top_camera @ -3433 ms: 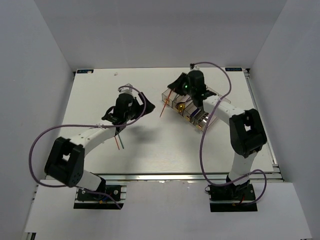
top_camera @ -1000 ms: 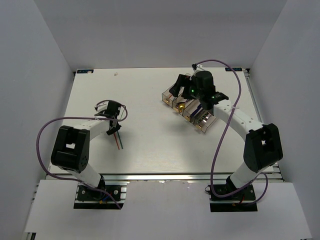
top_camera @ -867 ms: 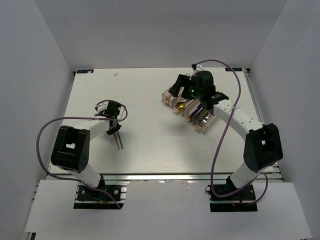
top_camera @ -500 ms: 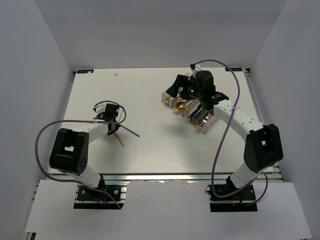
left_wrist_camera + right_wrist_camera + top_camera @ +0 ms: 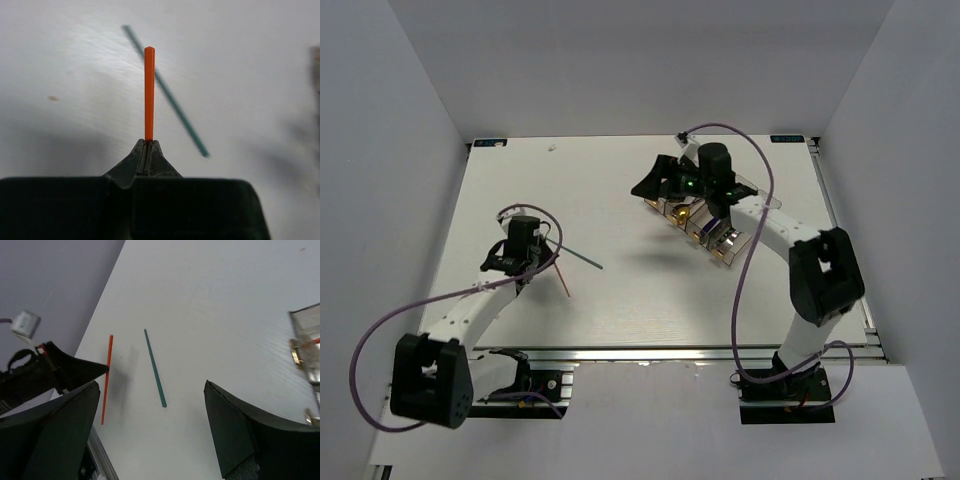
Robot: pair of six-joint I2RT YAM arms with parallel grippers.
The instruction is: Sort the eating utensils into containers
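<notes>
Left hand (image 5: pixel 148 145) clenched near the middle of the orange chopstick (image 5: pixel 149 95), a thin, straight, smooth plastic rod with a blunt tip. It is held clear of the matte white tabletop (image 5: pixel 620 320), well to the left of the containers (image 5: pixel 708 230). The green chopstick (image 5: pixel 175 106), equally slim, lies flat just beside it, between it and the containers. Containers: long, narrow, translucent smoky bins joined side by side and staggered. Right hand (image 5: pixel 656 182), fingers spread wide and grasping nothing, hovers at the containers' left end.

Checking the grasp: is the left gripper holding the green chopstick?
No, the left gripper pinches the orange chopstick; the green chopstick lies free.
</notes>
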